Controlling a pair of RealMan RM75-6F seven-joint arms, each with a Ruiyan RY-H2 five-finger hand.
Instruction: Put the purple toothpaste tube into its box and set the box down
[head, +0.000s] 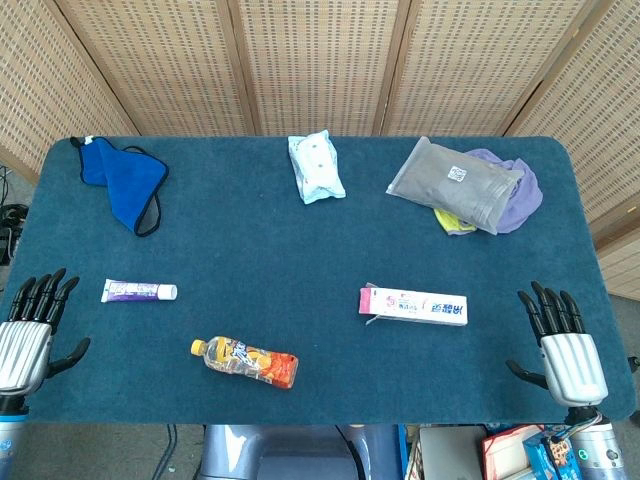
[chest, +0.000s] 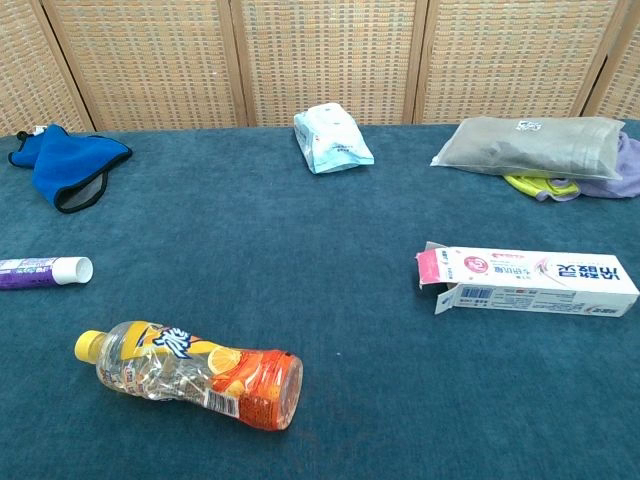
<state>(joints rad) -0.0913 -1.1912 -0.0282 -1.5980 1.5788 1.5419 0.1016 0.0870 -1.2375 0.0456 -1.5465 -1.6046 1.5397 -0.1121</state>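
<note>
"Two hands, both at the near edge of the surface (head: 300, 250). What are they doing?"

"Nothing is in either one. The left hand (head: 28, 335) sits at the near left corner, fingers straight and spread, thumb out to the side. The right hand (head: 565, 345) sits at the near right corner the same way, fingers apart and pointing toward the far side. Only the head view shows them."

"Where is the purple toothpaste tube (head: 139, 291)?"

"Flat on the blue cloth on the left side, its white cap pointing toward the middle. It lies near the left hand but apart from it."

"And the box (head: 414, 304)?"

"Lying on its side on the right half, well apart from the tube. In the chest view its left end flap (chest: 430, 268) stands open, facing the middle. The right hand is near its far end, not touching."

"Anything between them?"

"One orange drink bottle (head: 245, 361) on its side, nearer the front edge, yellow cap to the left. Along the far side lie a blue cloth (head: 122, 181) at the left, a pale blue wipes pack (head: 316, 167) in the middle, and a grey pouch (head: 454, 183) over a lilac cloth (head: 520, 190) at the right, with something yellow-green showing beneath."
</note>
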